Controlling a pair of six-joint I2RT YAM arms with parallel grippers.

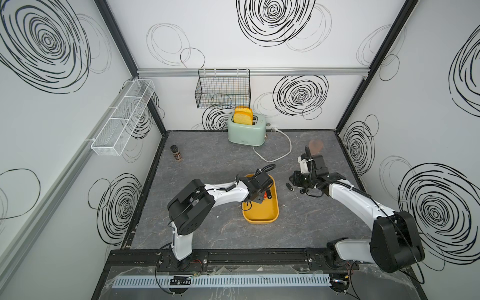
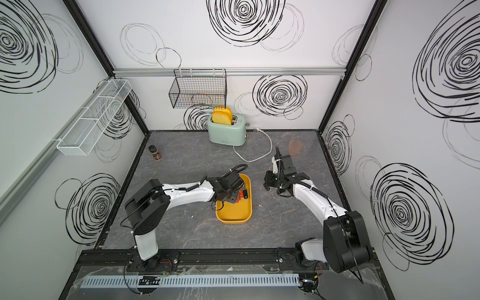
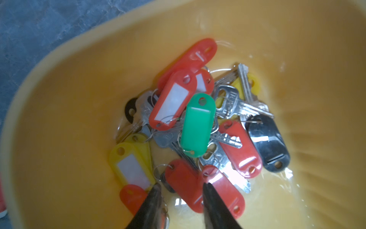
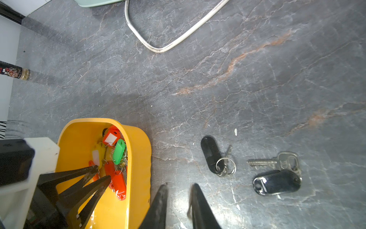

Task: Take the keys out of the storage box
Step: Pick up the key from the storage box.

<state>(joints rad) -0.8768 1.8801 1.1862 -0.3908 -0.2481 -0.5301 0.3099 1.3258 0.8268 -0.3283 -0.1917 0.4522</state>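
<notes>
The mustard-yellow storage box lies mid-table. A heap of keys with red, green, yellow and black tags fills its far end. My left gripper reaches down into the box, open, its fingertips on either side of a red tag without closing on it. To the right of the box, two keys with black tags lie on the table. My right gripper hovers over bare table beside them, open and with nothing between its fingers.
A mint toaster holding bread stands at the back, its white cord looping over the table. A spice jar stands at the left edge. A black wire basket and a white mesh shelf hang on the walls.
</notes>
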